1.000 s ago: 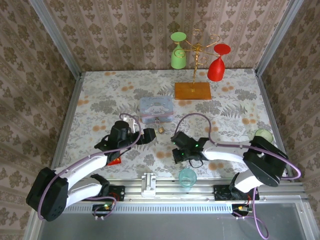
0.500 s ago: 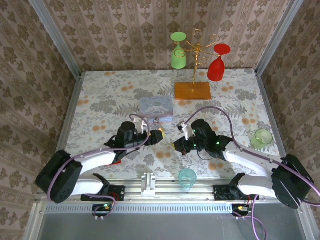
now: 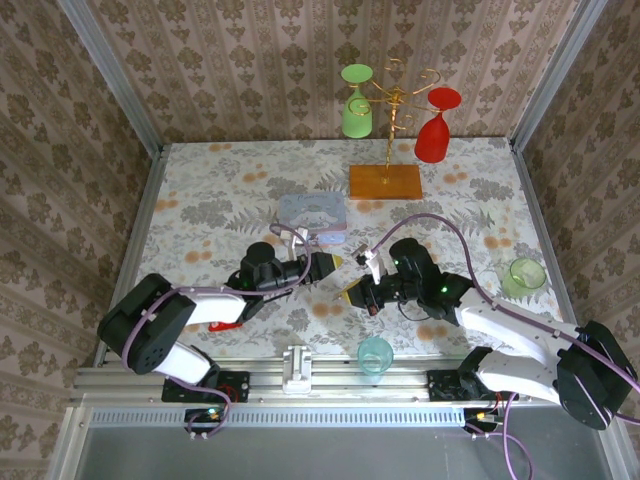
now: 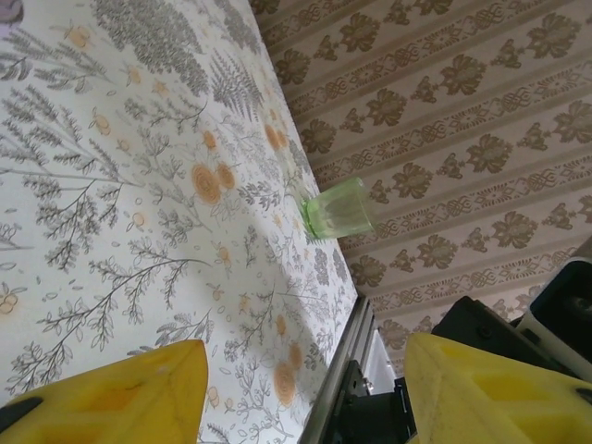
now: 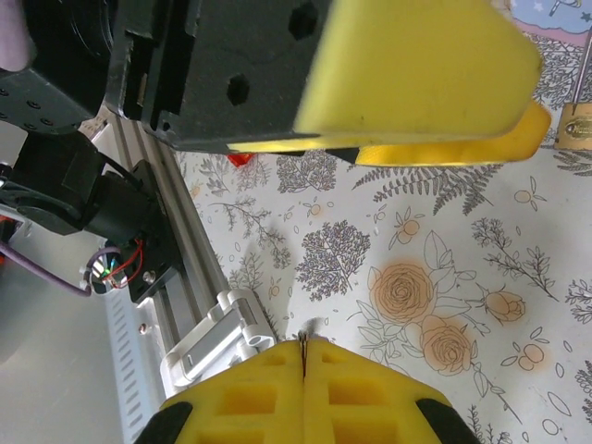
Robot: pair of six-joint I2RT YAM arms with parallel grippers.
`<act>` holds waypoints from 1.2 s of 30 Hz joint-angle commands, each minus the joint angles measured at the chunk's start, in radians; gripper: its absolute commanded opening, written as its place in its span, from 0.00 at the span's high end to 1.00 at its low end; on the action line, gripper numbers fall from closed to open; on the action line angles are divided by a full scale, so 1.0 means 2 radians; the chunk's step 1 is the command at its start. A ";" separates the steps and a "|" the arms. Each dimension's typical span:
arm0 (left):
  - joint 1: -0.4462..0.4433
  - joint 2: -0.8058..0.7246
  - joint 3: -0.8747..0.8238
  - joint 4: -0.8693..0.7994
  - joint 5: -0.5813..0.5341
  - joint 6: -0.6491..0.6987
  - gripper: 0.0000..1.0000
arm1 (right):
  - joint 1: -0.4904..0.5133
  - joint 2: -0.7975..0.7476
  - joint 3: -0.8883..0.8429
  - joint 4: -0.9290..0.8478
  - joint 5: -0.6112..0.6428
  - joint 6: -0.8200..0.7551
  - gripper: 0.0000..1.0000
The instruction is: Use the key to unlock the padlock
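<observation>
Looking through the right wrist camera, I see the padlock (image 5: 577,129) on the desk (image 3: 200,200) just below the tin (image 3: 313,214), near the tip of the left jaws. Left jaws stand apart with nothing between them; right jaws are pressed together.

- Table (image 3: 200,200): level top, covered in a floral print of grey ferns and orange blooms.
- Pale blue tin (image 3: 313,213): mid-table.
- Padlock (image 5: 577,128): lying flat near the tin.
- Gold stand (image 3: 386,180): orange base, far side.
- Green glass (image 3: 522,275): upright, near the right edge.
- Teal glass (image 3: 375,355): upright, at the near edge.
- Red packet (image 3: 228,323): near left, partly hidden.
</observation>
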 commanded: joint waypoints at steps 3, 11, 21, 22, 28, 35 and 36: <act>-0.008 -0.019 -0.007 -0.047 -0.010 -0.024 0.38 | -0.006 -0.006 -0.009 0.024 0.004 -0.005 1.00; -0.065 -0.133 -0.058 -0.080 -0.201 -0.173 0.25 | -0.008 -0.003 -0.008 0.094 0.058 0.059 1.00; -0.117 -0.201 -0.081 -0.083 -0.380 -0.345 0.13 | 0.001 0.006 -0.004 0.198 0.116 0.126 1.00; -0.119 -0.198 -0.081 -0.077 -0.382 -0.356 0.11 | 0.004 0.007 -0.003 0.202 0.122 0.127 1.00; -0.131 -0.150 -0.087 0.012 -0.405 -0.392 0.00 | 0.023 0.043 0.015 0.233 0.140 0.123 1.00; -0.132 -0.105 -0.074 0.067 -0.403 -0.408 0.00 | 0.045 0.102 0.030 0.287 0.145 0.133 1.00; -0.132 -0.097 -0.077 0.081 -0.407 -0.414 0.00 | 0.047 0.107 0.034 0.291 0.144 0.133 1.00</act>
